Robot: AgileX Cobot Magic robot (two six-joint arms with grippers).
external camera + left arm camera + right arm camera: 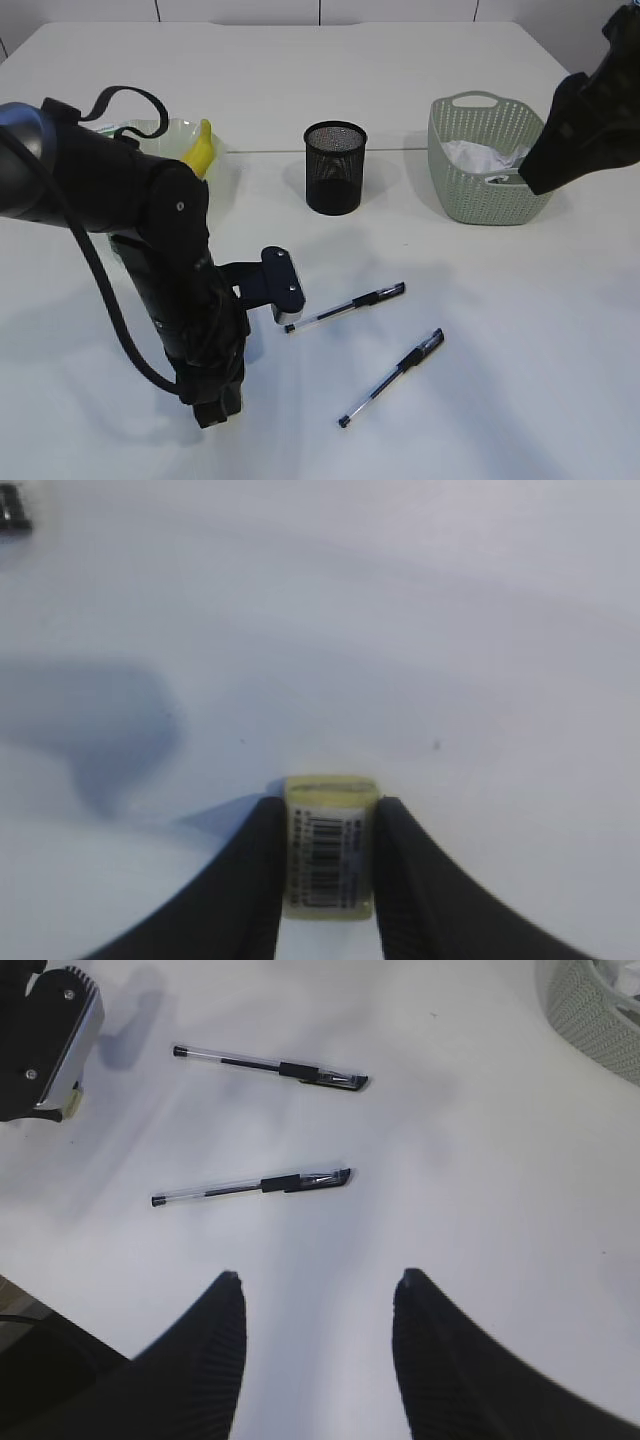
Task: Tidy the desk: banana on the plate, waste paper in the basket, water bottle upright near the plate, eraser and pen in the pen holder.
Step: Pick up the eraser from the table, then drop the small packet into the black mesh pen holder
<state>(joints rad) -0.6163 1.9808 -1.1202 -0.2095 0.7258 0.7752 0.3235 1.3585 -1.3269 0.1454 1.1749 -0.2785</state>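
My left gripper (328, 806) is shut on a pale yellow eraser (328, 855) with a barcode label, low over the white table. In the exterior view its jaws show at the lower end of my left arm (170, 270). My right gripper (319, 1277) is open and empty, held high above two pens (270, 1065) (250, 1187). The pens lie on the table in front (345, 307) (392, 378). The banana (203, 150) lies on the plate (160, 128) at the back left. The black mesh pen holder (335, 165) stands in the middle. Waste paper (480, 155) lies in the green basket (455, 190). The water bottle is out of view.
My right arm (585, 125) hangs over the basket at the top right. The basket's corner shows in the right wrist view (590, 1010). The left wrist's camera mount (280, 285) sits close to the end of the farther pen.
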